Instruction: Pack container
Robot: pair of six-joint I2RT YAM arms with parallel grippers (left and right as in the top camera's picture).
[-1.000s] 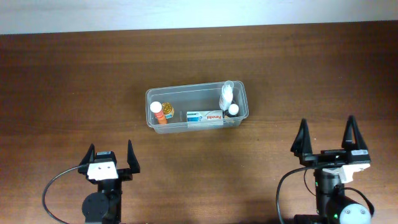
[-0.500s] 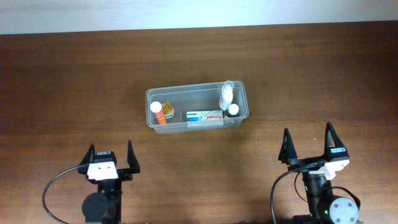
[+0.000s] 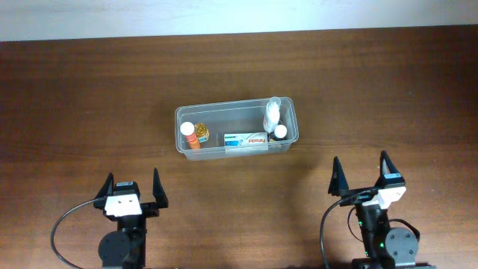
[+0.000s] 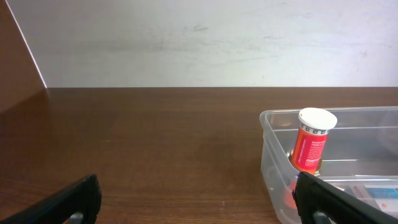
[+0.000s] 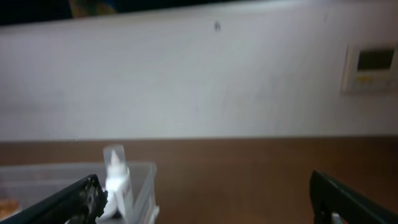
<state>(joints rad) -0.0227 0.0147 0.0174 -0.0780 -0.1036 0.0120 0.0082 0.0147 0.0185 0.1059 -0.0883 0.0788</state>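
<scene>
The clear plastic container (image 3: 181, 113) sits mid-table. It holds an orange bottle with a white cap (image 3: 191, 136), a white and blue box (image 3: 246, 140), a white spray bottle (image 3: 272, 114) and a small white-capped bottle (image 3: 280, 133). My left gripper (image 3: 133, 182) is open and empty, near the front edge to the left of the container. My right gripper (image 3: 361, 169) is open and empty, front right of it. The left wrist view shows the container (image 4: 273, 155) and the orange bottle (image 4: 311, 140). The right wrist view shows the spray bottle (image 5: 117, 179) in the container (image 5: 145, 180).
The brown wooden table (image 3: 82, 97) runs to a white wall (image 3: 224, 15) at the back. A wall panel (image 5: 370, 67) shows in the right wrist view.
My right arm has moved left and drawn back toward the front edge, gripper still open. The left arm and the container's contents have not moved.
</scene>
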